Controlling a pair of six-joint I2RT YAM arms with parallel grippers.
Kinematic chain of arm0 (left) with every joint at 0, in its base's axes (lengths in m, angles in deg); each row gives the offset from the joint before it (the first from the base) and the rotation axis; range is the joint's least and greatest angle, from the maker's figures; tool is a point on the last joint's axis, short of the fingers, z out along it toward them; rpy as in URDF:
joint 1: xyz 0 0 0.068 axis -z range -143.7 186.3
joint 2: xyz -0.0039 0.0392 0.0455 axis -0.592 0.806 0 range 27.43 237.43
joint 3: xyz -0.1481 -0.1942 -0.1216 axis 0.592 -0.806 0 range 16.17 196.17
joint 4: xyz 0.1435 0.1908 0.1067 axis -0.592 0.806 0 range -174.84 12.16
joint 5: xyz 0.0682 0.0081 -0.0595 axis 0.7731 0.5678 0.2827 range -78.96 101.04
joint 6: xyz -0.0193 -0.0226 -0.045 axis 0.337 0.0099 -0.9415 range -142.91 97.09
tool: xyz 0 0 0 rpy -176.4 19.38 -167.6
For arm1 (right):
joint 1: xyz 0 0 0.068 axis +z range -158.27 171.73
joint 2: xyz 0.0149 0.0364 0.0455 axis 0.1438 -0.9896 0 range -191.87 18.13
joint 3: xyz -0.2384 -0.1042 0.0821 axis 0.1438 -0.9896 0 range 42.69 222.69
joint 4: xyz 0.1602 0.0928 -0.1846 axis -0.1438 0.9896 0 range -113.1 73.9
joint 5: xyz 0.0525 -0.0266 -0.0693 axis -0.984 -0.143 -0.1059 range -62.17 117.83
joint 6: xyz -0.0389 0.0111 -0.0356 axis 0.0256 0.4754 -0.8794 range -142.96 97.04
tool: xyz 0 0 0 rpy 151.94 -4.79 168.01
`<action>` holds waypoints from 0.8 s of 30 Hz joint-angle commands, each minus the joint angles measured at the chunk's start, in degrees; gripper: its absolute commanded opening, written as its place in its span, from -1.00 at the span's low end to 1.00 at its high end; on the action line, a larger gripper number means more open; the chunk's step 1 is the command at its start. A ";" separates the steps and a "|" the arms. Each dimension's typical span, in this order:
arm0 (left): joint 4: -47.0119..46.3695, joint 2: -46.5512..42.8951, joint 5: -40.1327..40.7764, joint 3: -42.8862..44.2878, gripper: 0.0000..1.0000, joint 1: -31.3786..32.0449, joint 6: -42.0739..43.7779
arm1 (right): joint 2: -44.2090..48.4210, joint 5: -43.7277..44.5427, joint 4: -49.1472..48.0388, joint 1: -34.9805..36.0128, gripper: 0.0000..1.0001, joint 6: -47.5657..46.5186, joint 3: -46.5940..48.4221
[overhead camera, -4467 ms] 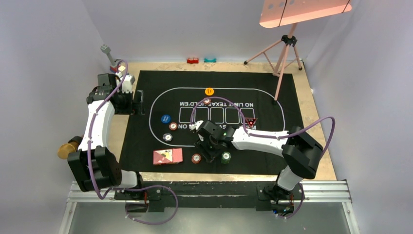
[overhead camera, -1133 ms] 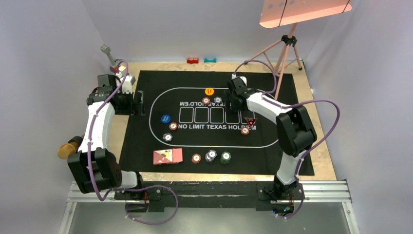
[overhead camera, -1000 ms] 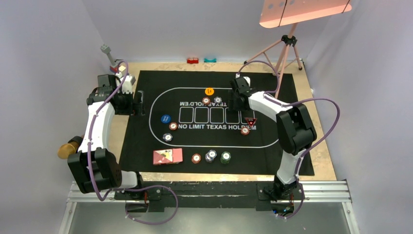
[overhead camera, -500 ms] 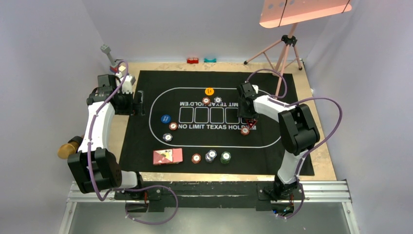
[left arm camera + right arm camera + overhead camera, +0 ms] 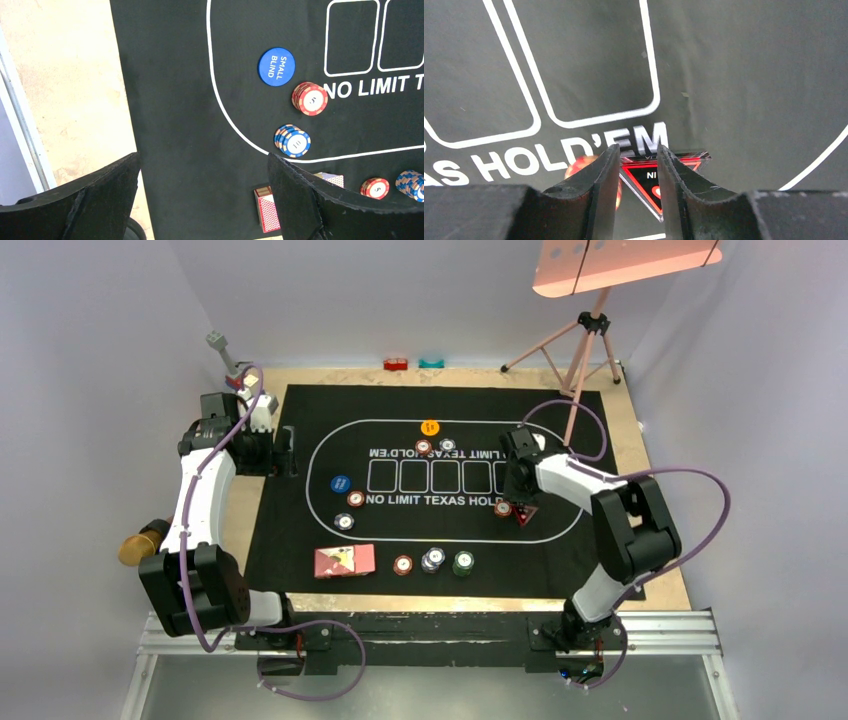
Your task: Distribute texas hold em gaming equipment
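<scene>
**Triangle marker under the right gripper, right half of the counter**

The triangle marker (image 5: pixel 645 176) lies on the black mat (image 5: pixel 300 420) in the right half of the counter (image 5: pixel 330 377), at the right end of the printed white oval, just past the "'EM" of the lettering. A red chip (image 5: pixel 580 165) sits just beside its left corner, half hidden behind one finger.

The right gripper (image 5: pixel 636 150) is down over the marker with its jaws drawn to a narrow gap. One finger crosses the marker's face, and I cannot tell whether the jaws pinch it or only stand over it. From above, the gripper covers part of the marker.

The marker has a dark face with a bright red border and a few white letters (too cut off to read).

Toward the far edge are an orange disc (image 5: pixel 430 427) and two far chips (image 5: pixel 424 447). Toward the left edge are a blue disc (image 5: pixel 276 66) printed "SMALL BLIND", a red stack (image 5: pixel 310 98) and a blue-grey stack (image 5: pixel 293 141). Along the near edge lie red-backed playing cards (image 5: pixel 344 561) and three near stacks (image 5: pixel 432 559), red, blue-grey and green.

The left gripper (image 5: pixel 204 157) hangs wide open and empty over the mat's left margin. A pink tripod (image 5: pixel 585 350) stands in the far right corner, and toy blocks (image 5: pixel 396 364) sit at the far edge.
</scene>
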 commanded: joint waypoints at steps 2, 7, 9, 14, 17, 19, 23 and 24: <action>-0.94 -1.11 -0.67 0.61 0.99 -0.49 0.96 | 6.17 -0.20 4.54 -0.16 -0.27 3.98 -5.49; -0.90 -1.11 -0.94 0.57 0.99 -0.42 0.81 | 9.35 0.81 6.69 -0.16 -0.26 5.57 -4.62; -0.84 -1.21 -0.91 0.48 0.99 -0.48 0.87 | 10.18 1.94 7.81 -0.15 -0.22 5.39 -2.35; -0.91 -1.45 -0.89 0.17 0.99 -0.48 1.03 | 9.02 3.61 7.85 -0.14 -0.18 3.55 4.74; -0.88 -1.60 -0.87 0.18 0.99 -0.42 0.98 | 5.66 1.73 5.76 0.10 -0.14 1.95 7.16; -0.88 -1.66 -0.75 0.22 0.99 -0.44 1.06 | 4.12 0.40 3.78 0.66 -0.09 1.29 7.94; -0.99 -1.47 -0.43 0.17 0.99 -0.41 1.08 | 1.06 -0.58 2.33 2.75 -0.04 0.30 9.23; -0.97 -1.44 -0.40 0.17 0.99 -0.48 1.09 | 0.38 -0.85 2.14 3.14 -0.04 0.12 9.31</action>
